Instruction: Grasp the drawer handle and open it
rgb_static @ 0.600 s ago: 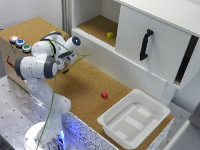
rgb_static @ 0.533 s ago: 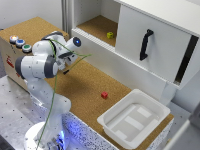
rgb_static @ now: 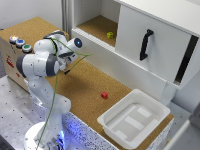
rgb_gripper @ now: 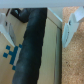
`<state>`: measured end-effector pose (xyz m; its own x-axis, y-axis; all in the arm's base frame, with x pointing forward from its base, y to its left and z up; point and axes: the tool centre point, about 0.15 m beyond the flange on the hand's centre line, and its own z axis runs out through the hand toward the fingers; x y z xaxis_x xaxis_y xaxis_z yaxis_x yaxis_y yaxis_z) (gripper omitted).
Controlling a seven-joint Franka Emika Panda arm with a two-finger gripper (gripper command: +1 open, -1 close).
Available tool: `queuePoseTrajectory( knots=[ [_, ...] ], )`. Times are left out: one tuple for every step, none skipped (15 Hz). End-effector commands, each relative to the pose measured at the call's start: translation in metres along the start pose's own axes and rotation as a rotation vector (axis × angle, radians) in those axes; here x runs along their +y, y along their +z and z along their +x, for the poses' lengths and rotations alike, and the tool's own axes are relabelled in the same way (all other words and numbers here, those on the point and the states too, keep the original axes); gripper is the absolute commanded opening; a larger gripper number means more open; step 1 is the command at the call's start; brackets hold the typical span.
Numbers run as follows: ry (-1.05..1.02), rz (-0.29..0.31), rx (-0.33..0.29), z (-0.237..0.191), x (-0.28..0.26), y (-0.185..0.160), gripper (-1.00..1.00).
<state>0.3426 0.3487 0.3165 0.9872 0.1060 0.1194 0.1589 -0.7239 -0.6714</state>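
The fingers point(rgb_gripper: 37, 27), spread and empty around a dark bar in the wrist view, hang over the counter point(rgb_static: 85, 85) already on either side of that handle point(rgb_static: 145, 44), so they should close around its middle, then pull straight outward.

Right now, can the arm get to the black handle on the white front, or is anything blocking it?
Probably yes. The handle faces open cork board, with only a small red block lying low on it and the white bin off to one side. The arm is well short of it, toward the exterior view's left.
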Motion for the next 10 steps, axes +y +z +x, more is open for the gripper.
queuePoseTrajectory(
  knots=[
    [0.021, -0.081, -0.031, 0.004, -0.006, 0.019, 1.00],
    [0.027, -0.080, -0.029, 0.004, -0.006, 0.020, 1.00],
    [0.026, -0.080, -0.030, 0.004, -0.007, 0.022, 1.00],
    [0.024, -0.077, -0.032, 0.004, -0.008, 0.023, 1.00],
    [0.024, -0.073, -0.034, 0.005, -0.009, 0.026, 1.00],
    [0.023, -0.074, -0.035, 0.005, -0.010, 0.027, 1.00],
    [0.019, -0.071, -0.037, 0.006, -0.011, 0.029, 1.00],
    [0.017, -0.070, -0.039, 0.008, -0.012, 0.030, 1.00],
    [0.015, -0.070, -0.039, 0.008, -0.012, 0.030, 1.00],
    [0.012, -0.069, -0.044, 0.009, -0.012, 0.031, 1.00]
  ],
)
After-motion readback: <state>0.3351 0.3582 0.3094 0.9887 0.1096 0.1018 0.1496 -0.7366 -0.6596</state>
